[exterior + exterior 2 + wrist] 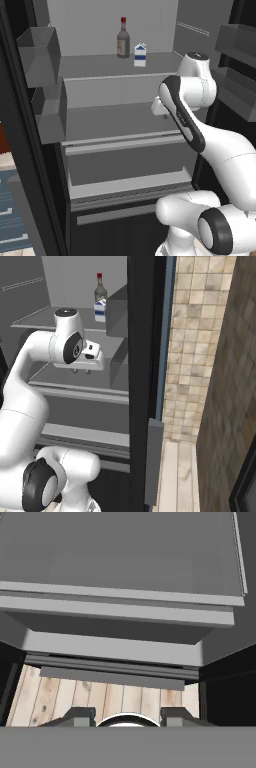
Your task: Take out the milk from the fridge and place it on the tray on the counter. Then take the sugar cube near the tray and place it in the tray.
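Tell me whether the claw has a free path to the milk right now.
Probably yes. The fridge is open, and the milk stands on the top shelf beside the bottle, nothing before it. The claw hangs lower, pointing down, so it must rise and turn.

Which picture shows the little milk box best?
The left base view: the milk stands whole on the top fridge shelf beside a dark bottle. In the right base view a door bin partly hides it. The hand view looks at lower shelves.
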Controlling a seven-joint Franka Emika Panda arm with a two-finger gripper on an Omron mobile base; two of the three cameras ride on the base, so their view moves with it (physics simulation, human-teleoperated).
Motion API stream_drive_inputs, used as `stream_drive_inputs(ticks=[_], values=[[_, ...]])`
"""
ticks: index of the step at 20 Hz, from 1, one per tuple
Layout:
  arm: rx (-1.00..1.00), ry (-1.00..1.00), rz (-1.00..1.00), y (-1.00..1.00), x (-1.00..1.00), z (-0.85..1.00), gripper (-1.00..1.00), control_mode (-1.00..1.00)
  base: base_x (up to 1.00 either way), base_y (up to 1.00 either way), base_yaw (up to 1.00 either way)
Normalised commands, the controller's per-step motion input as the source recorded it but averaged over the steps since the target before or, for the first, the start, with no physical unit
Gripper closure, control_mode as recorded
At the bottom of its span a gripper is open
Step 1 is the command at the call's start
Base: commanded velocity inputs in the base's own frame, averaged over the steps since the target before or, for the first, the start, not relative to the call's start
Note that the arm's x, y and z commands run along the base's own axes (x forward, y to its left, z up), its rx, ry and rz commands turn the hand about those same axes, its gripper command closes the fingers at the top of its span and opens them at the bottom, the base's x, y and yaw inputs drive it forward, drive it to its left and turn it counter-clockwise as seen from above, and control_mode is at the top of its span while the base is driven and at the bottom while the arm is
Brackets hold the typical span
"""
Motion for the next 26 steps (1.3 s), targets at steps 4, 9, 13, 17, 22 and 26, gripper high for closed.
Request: stream_drive_inputs(ticks=[4, 9, 13, 17, 22, 26], values=[[0.0, 0.0, 0.0, 0.01, -0.05, 0.0, -1.0, -1.0, 0.0, 0.0, 0.0], [0.02, -0.09, 0.0, 0.02, -0.1, 0.0, -1.0, -1.0, 0.0, 0.0, 0.0], [0.0, -0.18, 0.0, 0.15, 0.0, 0.01, -1.0, -1.0, 0.0, 0.0, 0.0], [0.0, -0.26, 0.0, 0.27, 0.0, 0.16, -1.0, -1.0, 0.0, 0.0, 0.0], [-0.07, -0.25, 0.0, 0.22, 0.0, 0.32, -1.0, -1.0, 0.0, 0.0, 0.0], [-0.08, -0.3, 0.0, 0.19, -0.02, 0.34, -1.0, -1.0, 0.0, 0.0, 0.0]])
